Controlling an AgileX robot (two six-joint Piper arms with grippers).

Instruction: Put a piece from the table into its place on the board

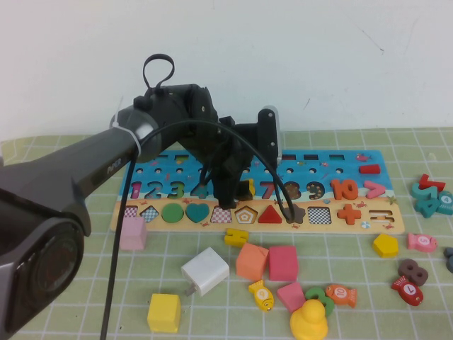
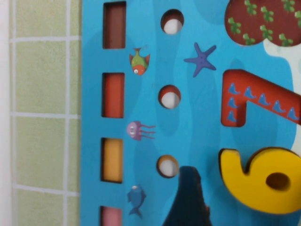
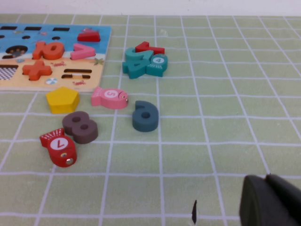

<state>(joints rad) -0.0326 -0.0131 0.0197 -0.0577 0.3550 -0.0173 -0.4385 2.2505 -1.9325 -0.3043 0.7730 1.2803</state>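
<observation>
Left tool (image 1: 228,190) open above glossy yellow 6 (image 2: 263,176) in board (image 2: 197,117); right tool (image 3: 273,207) parked.

Matt painted wooden board (image 2: 188,127), smooth yellow wooden piece (image 2: 263,179), matt checked cloth (image 3: 197,117)

Green checked mat (image 1: 85,283), puzzle board (image 1: 368,225) lying on it, white cube (image 1: 205,270), yellow duck (image 1: 309,320), scattered coloured blocks

Place: lab tabletop | green grid mat (image 1: 85,283) | white wall (image 1: 318,57)
</observation>
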